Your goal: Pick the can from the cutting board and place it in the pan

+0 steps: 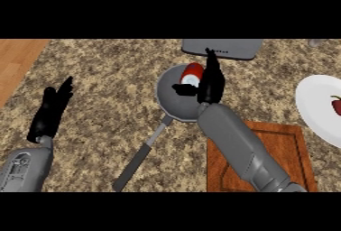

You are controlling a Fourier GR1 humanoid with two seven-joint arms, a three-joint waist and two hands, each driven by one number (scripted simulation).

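Observation:
The red and white can (193,74) lies tilted in the far part of the grey pan (172,101), at the middle of the counter. My right hand (212,83) hovers over the pan just right of the can, fingers straight and pointing away, thumb (183,89) stuck out to the left below the can. Whether the hand touches the can I cannot tell. The brown cutting board (283,144) lies at the lower right, partly hidden under my right forearm, with nothing showing on it. My left hand (50,110) rests open at the left, fingers up.
The pan's long handle (140,158) runs toward the lower left. A white plate (316,108) with a red item (336,104) sits at the right edge. A grey appliance (222,47) stands behind the pan. A wooden strip (16,58) borders the counter's far left.

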